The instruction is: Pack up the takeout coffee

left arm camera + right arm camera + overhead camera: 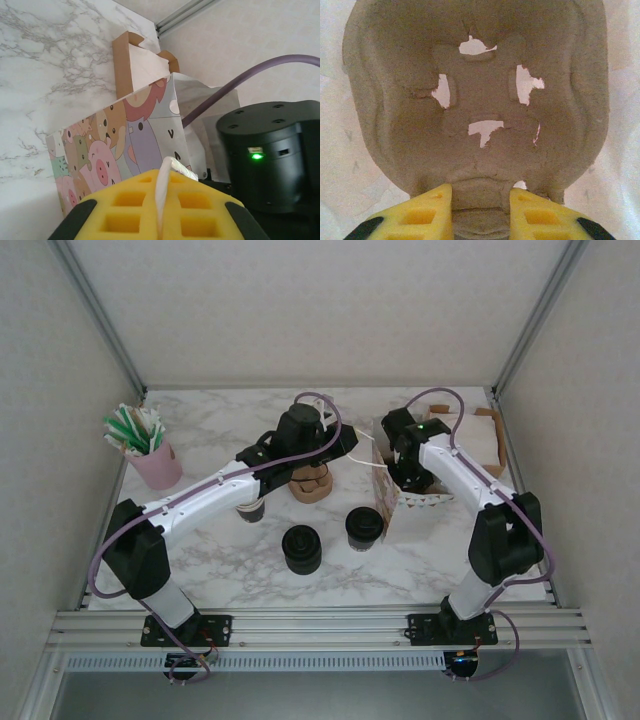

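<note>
Nearest the lens, on the right wrist: right gripper [481,200] pinched on the near rim of a pulp cup tray [475,100], pockets empty, white paper all round it, so judged to be down inside the bag. Across the marble table [230,570], largest first: cartoon-printed paper bag [383,505] upright toward the right; behind it a brown cardboard box [470,440], contents unclear; left of the bag a stack of spare trays [310,485]; far left a pink cup [155,465] full of green-and-white straws. Left gripper [161,186] closed tight on the bag's white cord handle [177,165], drawn toward the left. Takeout coffee [365,527] upright on the table, lidded, long axis vertical, just beside the bag's near-left face and nearer the arm bases than either gripper; nearer to the right one, both occupied. Beside it, a stack of black lids [302,548]. Likely to need a lift over the bag's rim into a tray pocket.
</note>
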You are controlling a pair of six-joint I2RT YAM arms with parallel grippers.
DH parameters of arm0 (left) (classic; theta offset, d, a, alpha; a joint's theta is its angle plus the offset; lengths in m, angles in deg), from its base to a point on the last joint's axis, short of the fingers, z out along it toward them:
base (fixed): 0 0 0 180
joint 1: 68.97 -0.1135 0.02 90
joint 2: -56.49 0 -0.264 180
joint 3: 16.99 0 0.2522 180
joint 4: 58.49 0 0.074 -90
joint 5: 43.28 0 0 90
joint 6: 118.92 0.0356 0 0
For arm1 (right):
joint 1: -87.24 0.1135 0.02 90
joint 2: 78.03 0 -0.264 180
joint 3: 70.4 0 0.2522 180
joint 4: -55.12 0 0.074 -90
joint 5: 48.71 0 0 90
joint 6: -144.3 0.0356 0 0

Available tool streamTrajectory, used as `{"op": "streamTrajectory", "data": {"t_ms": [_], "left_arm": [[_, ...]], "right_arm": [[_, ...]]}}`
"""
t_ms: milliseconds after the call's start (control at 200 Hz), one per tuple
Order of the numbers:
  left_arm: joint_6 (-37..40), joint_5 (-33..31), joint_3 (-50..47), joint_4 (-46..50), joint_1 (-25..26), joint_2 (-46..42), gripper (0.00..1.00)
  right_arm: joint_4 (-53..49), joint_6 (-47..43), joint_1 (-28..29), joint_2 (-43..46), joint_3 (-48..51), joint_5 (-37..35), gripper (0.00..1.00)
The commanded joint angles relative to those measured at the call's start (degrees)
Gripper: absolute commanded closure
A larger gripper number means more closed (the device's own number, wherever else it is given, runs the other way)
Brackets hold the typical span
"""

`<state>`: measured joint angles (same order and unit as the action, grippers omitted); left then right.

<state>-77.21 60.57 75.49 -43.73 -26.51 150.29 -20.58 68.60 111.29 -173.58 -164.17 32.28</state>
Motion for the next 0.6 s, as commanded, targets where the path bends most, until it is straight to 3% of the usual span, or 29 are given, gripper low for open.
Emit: {"op": "streamTrajectory", "data": {"t_ms": [0, 596], "left_arm": [[-0.41, -0.14, 1.17, -1.77, 0.48, -0.01, 1.0], [-0.33, -0.42, 1.96, -1.69, 0.49, 0.84, 1.0]], "right_arm": [[1.08, -0.59, 0.32, -0.88, 1.19, -0.39, 0.73], [8.3, -2.33, -0.14, -3.93, 6.26, 1.29, 0.73]]}}
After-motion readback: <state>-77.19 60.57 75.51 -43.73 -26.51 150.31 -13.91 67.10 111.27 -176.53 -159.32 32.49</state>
